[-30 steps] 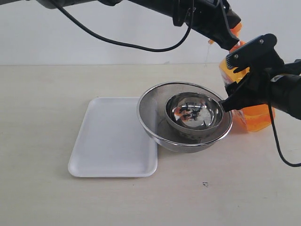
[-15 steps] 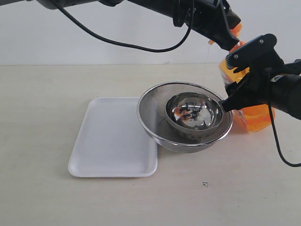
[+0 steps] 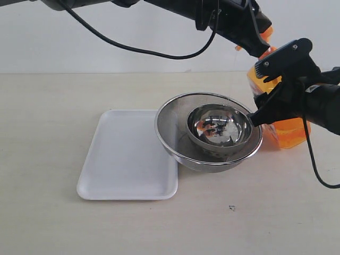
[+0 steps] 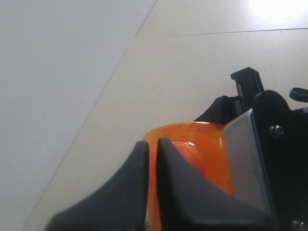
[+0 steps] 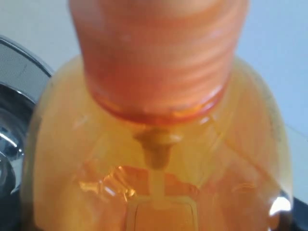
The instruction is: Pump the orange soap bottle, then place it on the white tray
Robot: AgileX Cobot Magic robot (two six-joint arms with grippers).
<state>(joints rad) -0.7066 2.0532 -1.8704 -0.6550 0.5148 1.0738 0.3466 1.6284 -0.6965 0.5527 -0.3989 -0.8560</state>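
Pressing down on the orange pump head, the left gripper has its jaws drawn nearly together, only a slit between the fingers. It reaches across from 11 o'clock. The orange soap bottle leans to the left at 3 o'clock of the nested steel bowls. The right gripper is clamped around its body. The white tray lies at 9 o'clock of the bowls, with the outer bowl overlapping its right edge. Bottle and tray are well apart.
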